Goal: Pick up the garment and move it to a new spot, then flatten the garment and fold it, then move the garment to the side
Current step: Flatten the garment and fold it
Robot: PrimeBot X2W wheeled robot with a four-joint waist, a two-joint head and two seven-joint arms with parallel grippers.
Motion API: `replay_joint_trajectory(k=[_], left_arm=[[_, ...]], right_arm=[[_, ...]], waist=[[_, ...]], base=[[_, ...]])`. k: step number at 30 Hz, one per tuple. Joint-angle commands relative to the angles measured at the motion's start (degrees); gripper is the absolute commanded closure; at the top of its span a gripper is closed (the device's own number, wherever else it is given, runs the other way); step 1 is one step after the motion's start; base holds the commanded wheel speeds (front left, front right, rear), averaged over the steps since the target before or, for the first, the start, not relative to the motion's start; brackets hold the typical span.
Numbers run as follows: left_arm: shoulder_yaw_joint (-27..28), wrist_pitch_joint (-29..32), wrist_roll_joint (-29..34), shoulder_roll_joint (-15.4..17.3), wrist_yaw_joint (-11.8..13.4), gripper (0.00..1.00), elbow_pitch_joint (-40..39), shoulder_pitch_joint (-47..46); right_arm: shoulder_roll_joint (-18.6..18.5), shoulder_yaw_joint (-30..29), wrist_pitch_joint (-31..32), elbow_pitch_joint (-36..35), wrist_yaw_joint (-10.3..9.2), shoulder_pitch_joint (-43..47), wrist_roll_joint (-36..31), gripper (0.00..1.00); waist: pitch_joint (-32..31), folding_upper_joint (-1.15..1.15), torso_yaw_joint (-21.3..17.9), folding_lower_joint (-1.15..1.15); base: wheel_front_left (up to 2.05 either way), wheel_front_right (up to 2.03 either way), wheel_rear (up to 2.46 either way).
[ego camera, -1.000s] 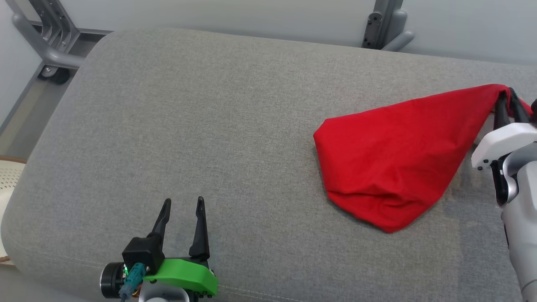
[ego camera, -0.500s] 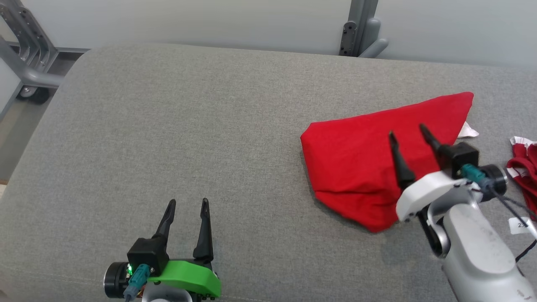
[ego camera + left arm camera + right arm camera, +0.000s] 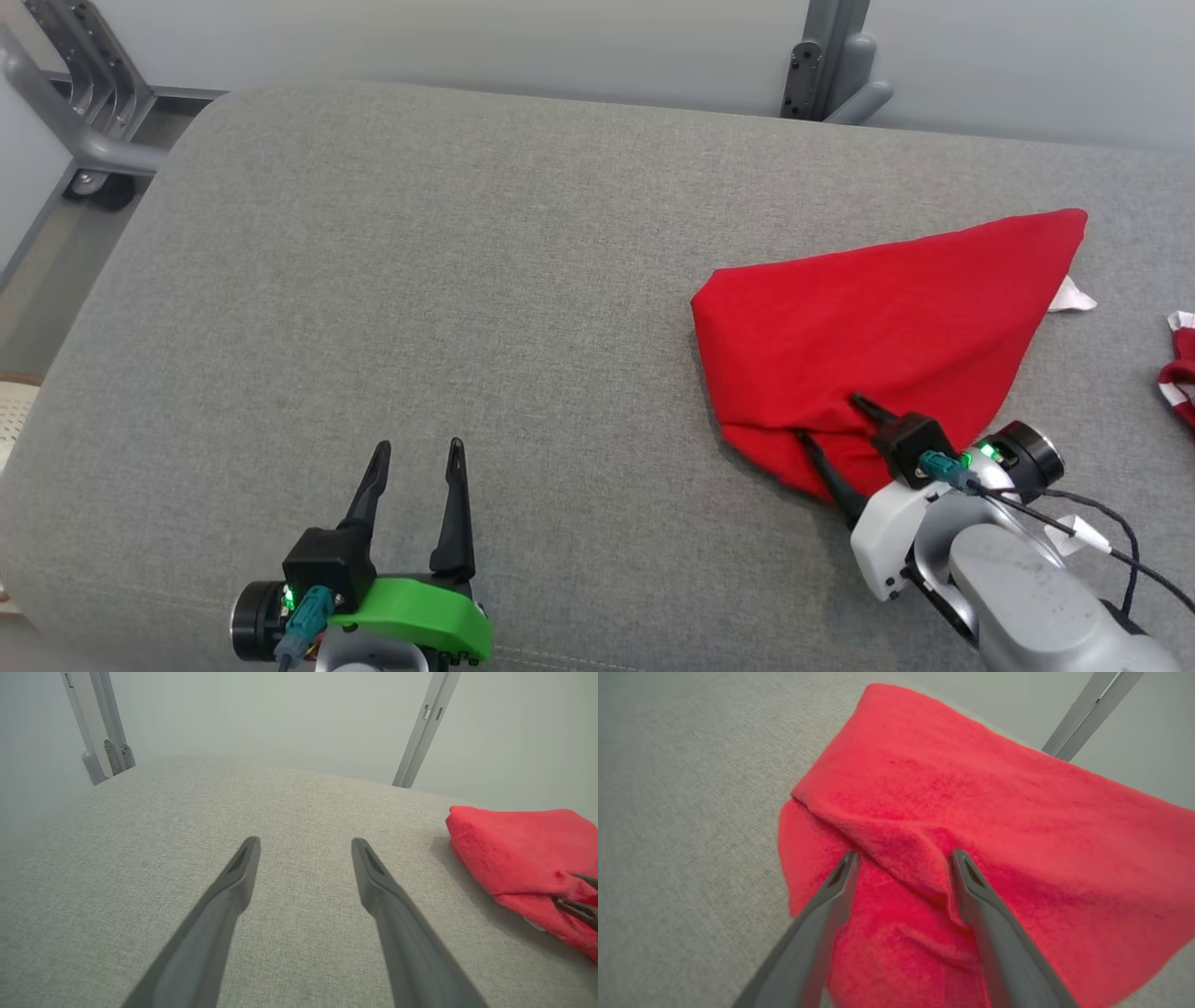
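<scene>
Right gripper (image 3: 829, 418) spread over red garment (image 3: 887, 317) fold, grey cushion (image 3: 467, 280)

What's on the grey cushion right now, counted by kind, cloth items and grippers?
Red garment: 1
Red-and-white cloth, cut off at the head view's right edge: 1
Grippers: 2 (left gripper open over bare cushion; right gripper open at the red garment's near edge)
Total: 4
</scene>
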Motion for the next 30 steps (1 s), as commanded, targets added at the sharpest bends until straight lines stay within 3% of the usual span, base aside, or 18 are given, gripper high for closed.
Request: replay_joint_trajectory(k=[1, 2, 3, 4, 5, 12, 26, 30], left_arm=[[-0.03, -0.17, -0.31, 0.07, 0.05, 0.00, -0.15, -0.61], [0.00, -0.17, -0.45, 0.08, 0.15, 0.00, -0.12, -0.71], [0.00, -0.17, -0.48, 0.07, 0.20, 0.00, -0.10, -0.79], [0.00, -0.17, -0.48, 0.07, 0.20, 0.00, -0.10, -0.79], [-0.04, -0.17, -0.54, 0.07, 0.26, 0.00, -0.07, -0.85], [0.40, -0.17, -0.70, 0.07, 0.71, 0.00, -0.03, -0.48], [0.20, -0.17, -0.85, 0.08, 0.86, 0.00, -0.68, 0.50], [-0.08, -0.16, -0.99, 0.08, 0.89, 0.00, -0.73, 0.39]], right_arm=[[-0.17, 0.47, -0.21, 1.59, -0.09, -1.40, -0.62, 0.00], [-0.02, 0.91, -0.33, 3.59, -0.09, -3.17, -1.42, 0.61], [-0.01, 1.15, -0.41, 4.45, -0.09, -3.94, -1.79, 0.76], [-0.01, 1.15, -0.41, 4.45, -0.09, -3.94, -1.79, 0.76], [0.14, 1.32, -0.43, 5.30, -0.09, -4.51, -1.90, 1.00], [0.95, 0.27, -0.76, 3.14, -0.09, -8.81, -0.71, 1.00], [-1.49, -10.17, -0.75, -26.32, -0.09, -8.26, -2.56, 1.00], [-2.45, -10.84, 0.78, -31.44, -0.09, -7.18, -2.11, 1.00]], waist=[[0.57, 0.00, 0.89, 0.00], [0.81, 0.00, 1.47, 0.00], [0.90, 0.00, 1.70, 0.00], [0.90, 0.00, 1.70, 0.00], [0.94, 0.00, 1.96, 0.00], [0.61, 0.00, 2.19, 0.00], [-0.25, 0.00, 0.77, 0.00], [0.02, 0.00, 1.27, 0.00]], base=[[0.00, 0.00, 0.00], [0.00, 0.00, 0.00], [0.00, 0.00, 0.00], [0.00, 0.00, 0.00], [0.00, 0.00, 0.00], [0.00, 0.00, 0.00], [0.00, 0.00, 0.00], [0.00, 0.00, 0.00]])
